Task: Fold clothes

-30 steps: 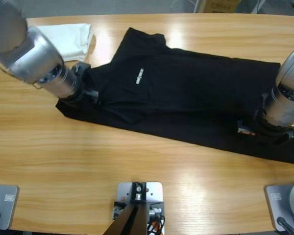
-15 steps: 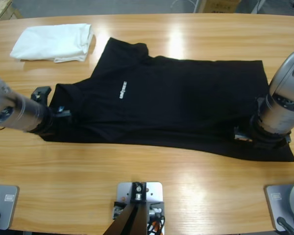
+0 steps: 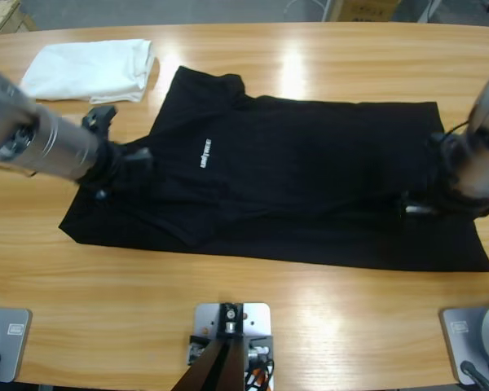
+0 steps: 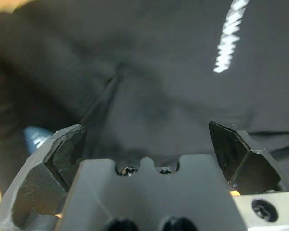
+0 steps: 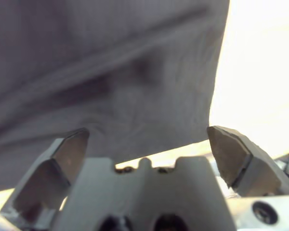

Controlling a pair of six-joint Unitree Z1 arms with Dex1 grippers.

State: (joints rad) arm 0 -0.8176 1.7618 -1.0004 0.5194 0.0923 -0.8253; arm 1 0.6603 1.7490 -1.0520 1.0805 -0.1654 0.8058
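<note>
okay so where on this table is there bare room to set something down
Bare wood runs along the near edge of the table, in front of the black shirt. A strip also lies beyond the shirt, right of the white garment. The middle is covered by the shirt, with the left end effector and right end effector over its ends.

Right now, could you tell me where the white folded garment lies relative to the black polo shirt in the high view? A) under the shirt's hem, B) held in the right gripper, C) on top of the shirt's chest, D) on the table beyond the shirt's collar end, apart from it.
D: the white folded garment lies on bare table, clear of the black polo shirt.
</note>
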